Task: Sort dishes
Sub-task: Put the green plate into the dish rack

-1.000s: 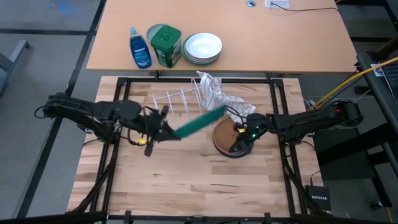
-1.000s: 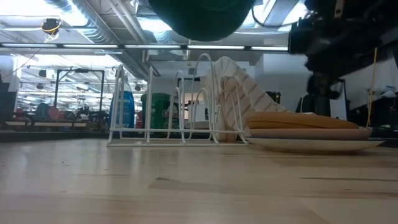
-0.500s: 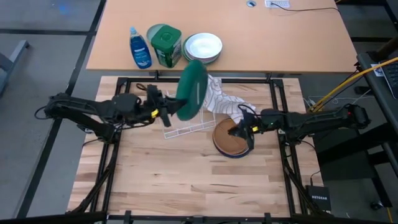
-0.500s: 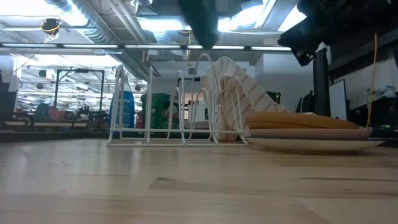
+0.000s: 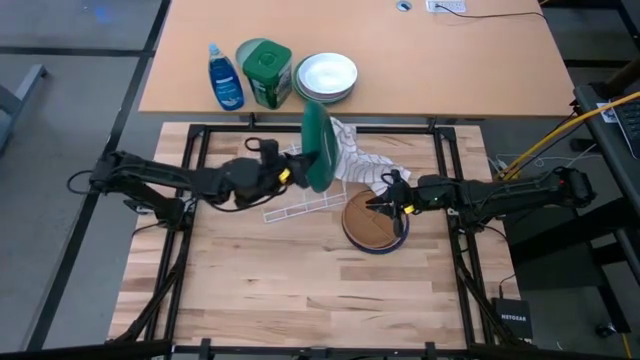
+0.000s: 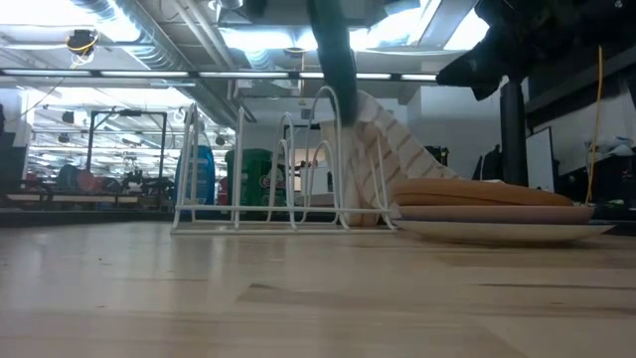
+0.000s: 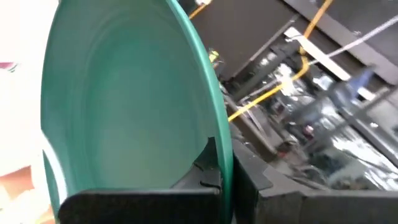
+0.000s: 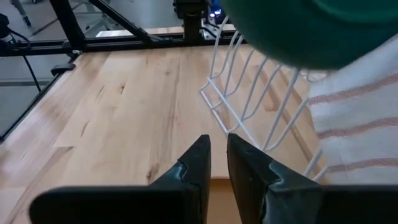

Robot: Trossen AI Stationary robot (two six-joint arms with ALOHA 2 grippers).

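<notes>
From above, the left gripper (image 5: 290,172) has the green plate (image 5: 317,146) clamped by its rim and turned up on edge over the white wire rack (image 5: 300,190), which I take to be so it can drop into a slot beside the striped cloth (image 5: 352,150) draped on the rack's far end. The right gripper (image 5: 392,200) hangs over the stack of a brown plate (image 5: 366,220) on the blue dish (image 5: 378,246), probably waiting its turn. From table height, the green plate (image 6: 333,55) shows edge-on above the rack (image 6: 268,169) and not yet between the wires, with the stack (image 6: 492,199) lying flat just beside the rack. The left wrist camera shows the plate (image 7: 124,99) pinched at its rim between the dark fingers (image 7: 211,168), so the grip looks firm enough to keep it vertical. The right wrist camera shows its own fingers (image 8: 193,165) nearly closed together with nothing between them, above the brown plate near the rack (image 8: 249,93).
</notes>
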